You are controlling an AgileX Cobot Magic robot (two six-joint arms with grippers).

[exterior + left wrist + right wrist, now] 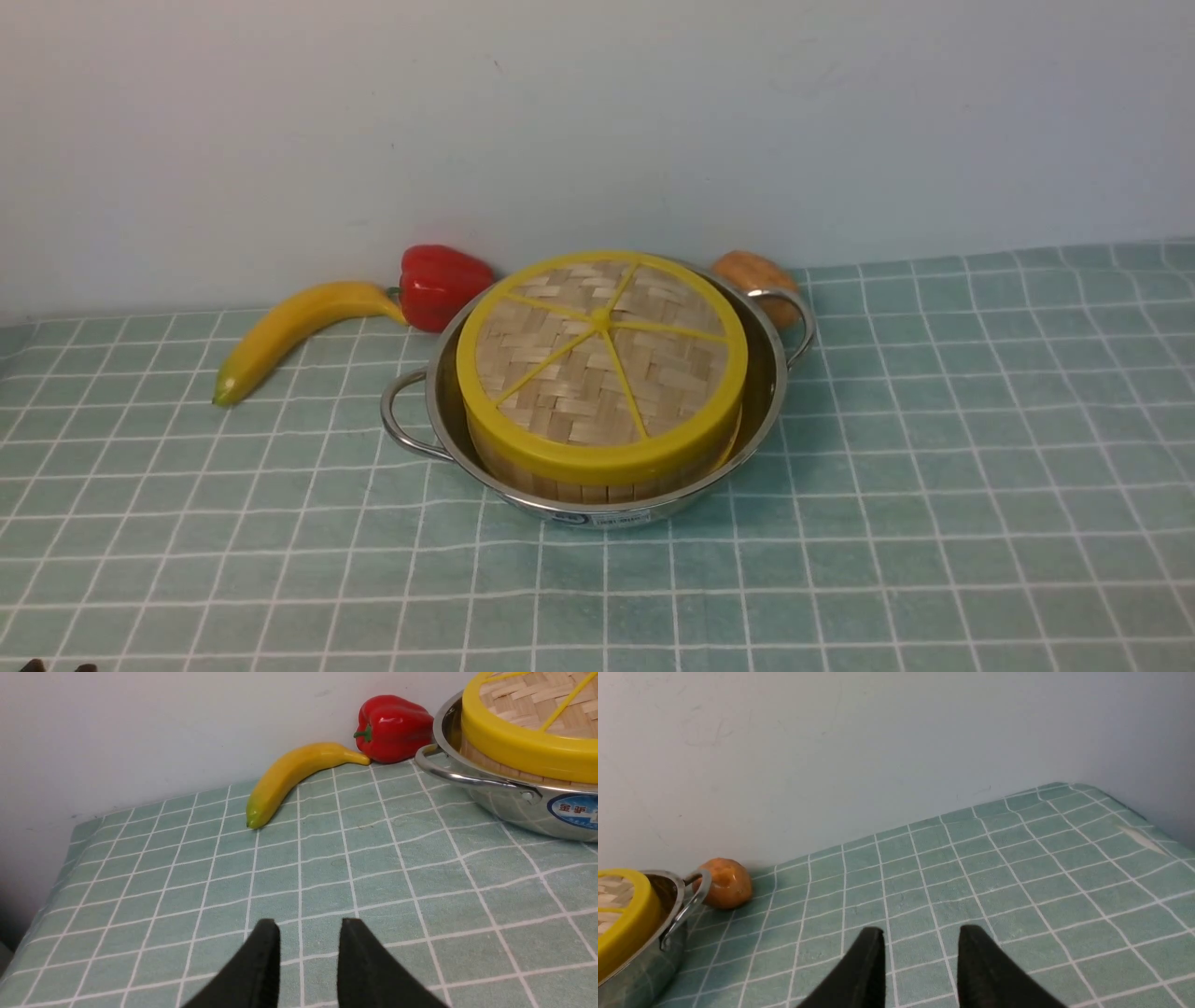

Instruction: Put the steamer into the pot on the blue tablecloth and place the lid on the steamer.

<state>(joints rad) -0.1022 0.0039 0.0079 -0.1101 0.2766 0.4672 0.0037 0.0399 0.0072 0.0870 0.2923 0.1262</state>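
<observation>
The shiny steel pot point(777, 392) stands on the blue tablecloth point(980, 448) at mid table. Inside it sits the bamboo steamer point(597, 483), of which only the strip wall shows. The woven lid point(602, 359) with yellow rim and spokes lies on top of the steamer. In the left wrist view the pot point(523, 816) and lid point(523, 751) are far off to one side of my left gripper point(309, 926), which hangs open and empty over bare cloth. My right gripper point(920, 933) is open and empty too, away from the pot point(640, 961). Neither gripper shows in the front view.
A yellow banana point(289, 331) and a red bell pepper point(441, 285) lie behind the pot on its left, by the wall. An orange round fruit point(752, 275) sits behind the right handle. The cloth's edge drops off at the far left point(70, 835).
</observation>
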